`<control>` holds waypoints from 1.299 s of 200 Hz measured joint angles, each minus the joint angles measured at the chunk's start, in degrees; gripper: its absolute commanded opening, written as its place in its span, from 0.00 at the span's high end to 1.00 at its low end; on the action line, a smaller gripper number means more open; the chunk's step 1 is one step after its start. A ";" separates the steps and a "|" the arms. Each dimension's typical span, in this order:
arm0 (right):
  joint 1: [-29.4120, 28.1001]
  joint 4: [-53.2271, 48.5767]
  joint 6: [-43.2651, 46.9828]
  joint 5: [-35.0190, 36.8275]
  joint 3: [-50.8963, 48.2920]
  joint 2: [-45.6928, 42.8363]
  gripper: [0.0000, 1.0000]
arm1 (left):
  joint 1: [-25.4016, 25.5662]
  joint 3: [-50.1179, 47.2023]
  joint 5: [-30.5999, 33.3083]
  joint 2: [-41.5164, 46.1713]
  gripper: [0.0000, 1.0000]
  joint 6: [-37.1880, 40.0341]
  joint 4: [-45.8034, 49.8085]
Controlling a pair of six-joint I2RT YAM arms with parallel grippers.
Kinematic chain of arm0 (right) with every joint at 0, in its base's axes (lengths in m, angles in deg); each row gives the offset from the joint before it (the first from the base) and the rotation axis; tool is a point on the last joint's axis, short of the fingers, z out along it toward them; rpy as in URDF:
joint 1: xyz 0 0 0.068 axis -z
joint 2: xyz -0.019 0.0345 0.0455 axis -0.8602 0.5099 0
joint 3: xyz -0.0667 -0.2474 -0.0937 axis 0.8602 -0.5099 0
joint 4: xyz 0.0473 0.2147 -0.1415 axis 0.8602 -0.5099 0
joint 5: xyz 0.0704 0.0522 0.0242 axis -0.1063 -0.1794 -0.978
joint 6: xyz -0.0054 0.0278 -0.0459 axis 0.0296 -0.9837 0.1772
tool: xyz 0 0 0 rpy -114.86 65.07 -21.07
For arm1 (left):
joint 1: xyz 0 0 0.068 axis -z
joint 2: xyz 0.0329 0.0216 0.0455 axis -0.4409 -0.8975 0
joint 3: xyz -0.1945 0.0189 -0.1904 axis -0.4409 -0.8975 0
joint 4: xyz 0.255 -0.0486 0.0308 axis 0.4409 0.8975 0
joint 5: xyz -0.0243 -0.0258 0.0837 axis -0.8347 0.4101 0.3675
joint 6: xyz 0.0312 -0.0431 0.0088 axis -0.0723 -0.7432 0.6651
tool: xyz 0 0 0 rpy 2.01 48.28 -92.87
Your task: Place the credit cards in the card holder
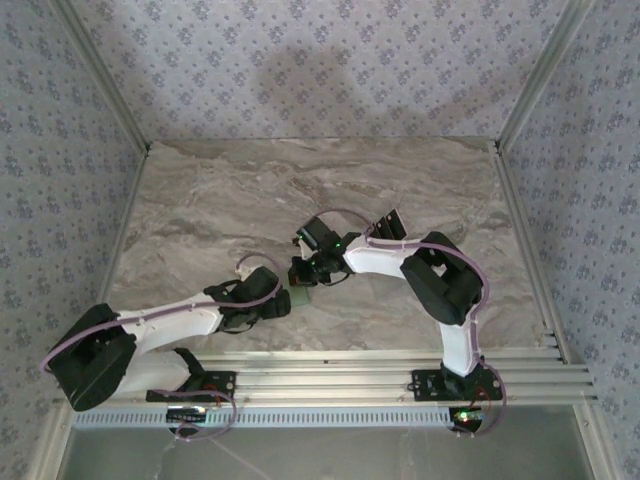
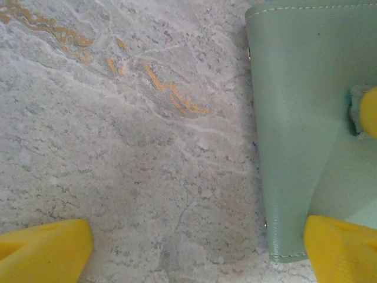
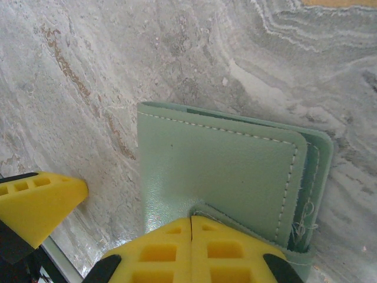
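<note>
The sage-green card holder lies on the marble table, small in the top view. My right gripper is shut, its yellow fingertips pinching the holder's near edge where a stitched flap comes out. In the left wrist view the holder looks tented upward towards that fingertip. My left gripper stands wide open beside it, with one finger over bare marble and the other finger over the holder's corner. A dark card with pale edges, one of the credit cards, lies farther back right.
The marble tabletop is bounded by metal rails at the left, right and near edge. Papered walls rise behind. Both arms meet near the table's middle front, and one left finger shows in the right wrist view.
</note>
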 measured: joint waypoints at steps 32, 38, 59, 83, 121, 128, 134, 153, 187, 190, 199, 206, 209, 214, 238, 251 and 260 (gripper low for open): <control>0.20 -0.04 -0.02 -0.48 0.07 0.00 1.00 | 0.02 0.00 0.35 -1.31 0.06 -0.02 -0.11; 0.28 -0.39 -0.02 -0.61 0.37 0.00 1.00 | 0.02 0.00 0.44 -1.42 0.06 -0.02 -0.13; 0.55 -1.62 0.00 -0.87 1.07 0.00 1.00 | 0.07 0.00 0.66 -1.64 0.08 -0.04 -0.11; 0.98 -2.71 0.00 -1.14 1.66 -0.04 1.00 | 0.15 0.04 1.05 -2.08 0.09 -0.07 -0.09; 1.70 -3.93 0.00 -1.44 2.12 -1.07 1.00 | 0.28 0.52 1.53 -2.82 0.10 -0.48 0.37; 1.79 -3.98 0.00 -1.44 2.14 -1.44 1.00 | 0.28 0.63 1.62 -2.97 0.10 -0.50 0.44; 1.90 -3.98 0.00 -1.44 2.16 -1.75 1.00 | 0.28 0.68 1.64 -3.06 0.11 -0.50 0.50; 1.99 -4.02 0.00 -1.44 2.27 -2.56 1.00 | 0.28 0.83 1.66 -3.21 0.11 -0.52 0.63; 2.03 -4.13 0.00 -1.46 2.36 -3.02 1.00 | 0.39 0.83 1.79 -3.21 0.11 -0.55 0.68; 2.03 -4.11 0.00 -1.46 2.36 -3.02 1.00 | 0.39 0.83 1.81 -3.21 0.11 -0.55 0.68; 2.01 -4.13 0.00 -1.46 2.36 -3.02 1.00 | 0.39 0.83 1.81 -3.21 0.11 -0.55 0.68; 1.92 -4.13 0.00 -1.46 2.36 -3.02 1.00 | 0.39 0.83 1.81 -3.21 0.11 -0.52 0.68; 1.90 -4.13 0.00 -1.46 2.36 -3.02 1.00 | 0.39 0.83 1.81 -3.21 0.11 -0.52 0.68; 1.86 -4.13 0.00 -1.49 2.36 -3.02 1.00 | 0.39 0.83 1.81 -3.23 0.11 -0.52 0.68; 1.27 -4.13 -0.02 -1.49 2.36 -3.02 1.00 | 0.39 0.83 1.81 -3.26 0.11 -0.52 0.68; 0.87 -4.13 -0.17 -1.49 2.36 -3.02 1.00 | 0.39 0.83 1.81 -3.26 0.11 -0.52 0.68; 0.61 -4.13 -0.22 -1.49 2.34 -3.02 1.00 | 0.39 0.83 1.81 -3.26 0.11 -0.52 0.68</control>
